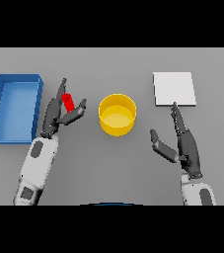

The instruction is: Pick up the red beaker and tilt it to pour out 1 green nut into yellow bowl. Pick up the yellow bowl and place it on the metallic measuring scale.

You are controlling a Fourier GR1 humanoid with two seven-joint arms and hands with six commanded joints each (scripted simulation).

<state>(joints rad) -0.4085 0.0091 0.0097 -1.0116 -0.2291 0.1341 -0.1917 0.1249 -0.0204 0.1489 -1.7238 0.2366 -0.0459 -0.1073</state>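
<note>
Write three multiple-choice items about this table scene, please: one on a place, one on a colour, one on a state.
1. Where is the yellow bowl?
A. inside the blue bin
B. on the table between both hands
C. on the metallic measuring scale

2. What colour is the beaker?
A. red
B. green
C. white

3. What is the left hand doing?
A. lying flat
B. reaching for the beaker
C. holding the bowl

Answers: 1 B, it stands on grey table apart from bin and scale. 2 A, red shows between the fingers. 3 B, fingers and thumb are still open around it; the right hand is open, empty.
</note>
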